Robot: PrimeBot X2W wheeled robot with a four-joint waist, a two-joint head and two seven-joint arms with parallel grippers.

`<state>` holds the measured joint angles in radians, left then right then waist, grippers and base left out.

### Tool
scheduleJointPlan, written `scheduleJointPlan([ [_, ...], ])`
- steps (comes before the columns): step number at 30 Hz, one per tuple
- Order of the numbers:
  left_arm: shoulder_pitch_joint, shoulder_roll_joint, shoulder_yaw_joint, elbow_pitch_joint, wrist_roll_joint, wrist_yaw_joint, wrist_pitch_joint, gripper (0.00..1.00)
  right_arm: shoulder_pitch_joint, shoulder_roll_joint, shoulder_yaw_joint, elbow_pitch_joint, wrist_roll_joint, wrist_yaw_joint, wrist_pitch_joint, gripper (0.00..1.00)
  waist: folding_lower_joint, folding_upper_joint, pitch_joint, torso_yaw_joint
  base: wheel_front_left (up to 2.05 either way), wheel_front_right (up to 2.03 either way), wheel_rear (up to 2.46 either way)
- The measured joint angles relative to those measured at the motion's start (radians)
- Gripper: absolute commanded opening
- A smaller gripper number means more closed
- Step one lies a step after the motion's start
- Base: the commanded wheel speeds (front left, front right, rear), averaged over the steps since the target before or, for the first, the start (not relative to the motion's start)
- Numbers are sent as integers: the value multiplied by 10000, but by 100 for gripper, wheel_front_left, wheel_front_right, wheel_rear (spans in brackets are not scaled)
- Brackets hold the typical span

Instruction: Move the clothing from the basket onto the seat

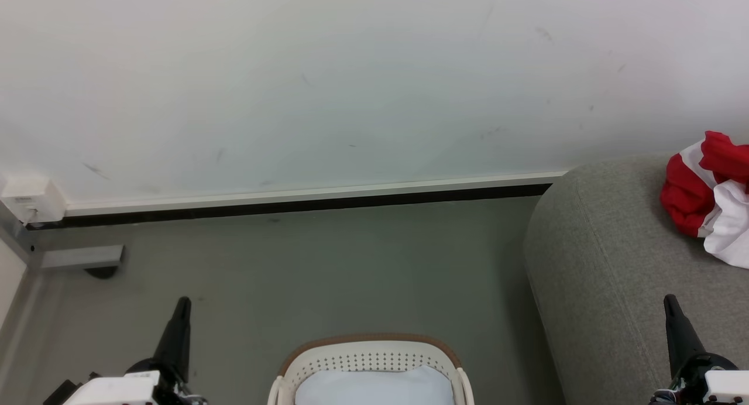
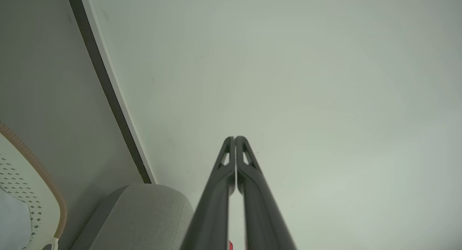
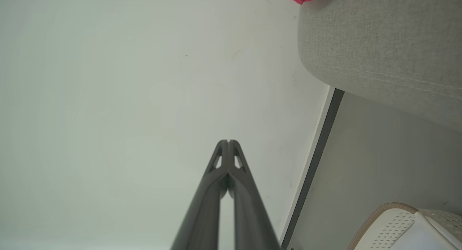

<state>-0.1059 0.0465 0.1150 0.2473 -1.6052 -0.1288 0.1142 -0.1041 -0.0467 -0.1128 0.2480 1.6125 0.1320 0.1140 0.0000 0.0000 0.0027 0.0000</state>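
Both sets of jaws were pressed together with nothing between them: the left gripper (image 1: 182,304) stood over the floor (image 1: 363,264) at the lower left of the head view, and the right gripper (image 1: 670,301) over the seat (image 1: 603,264) at the lower right. The wrist views showed each pair of fingers meeting at the tips, pointing at the wall (image 1: 351,89).

The clothing (image 1: 696,194) lay bunched on the seat, well apart from the basket (image 1: 368,339). Of the basket's contents the head view showed just a pale cloth (image 1: 374,387). The task looked finished, or very nearly so.

The step in hand seemed to be a parked check. Doing it well would mean keeping both arms quiet and the fingers closed, and confirming that the whole garment rested on the cushion. It ran past the right edge of the head view, so how much lay beyond could not be told.

The clothing sat back from the seat's rounded end, so a slide to the floor looked unlikely. The right gripper had the seat's seam and curve close beneath it, which left little room downward. The left gripper had open floor ahead as far as the skirting board (image 1: 304,199). The basket rim lay between the two arms, near enough to catch on an inward swing.
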Motion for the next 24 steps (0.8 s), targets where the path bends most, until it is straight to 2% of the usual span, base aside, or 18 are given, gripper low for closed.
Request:
scheduleJointPlan([
  [24,-1,0,-4,-2,0,0,0,0,-1,-2,0,0,0,0,0,0,0,0,0,0,0,0,0],
])
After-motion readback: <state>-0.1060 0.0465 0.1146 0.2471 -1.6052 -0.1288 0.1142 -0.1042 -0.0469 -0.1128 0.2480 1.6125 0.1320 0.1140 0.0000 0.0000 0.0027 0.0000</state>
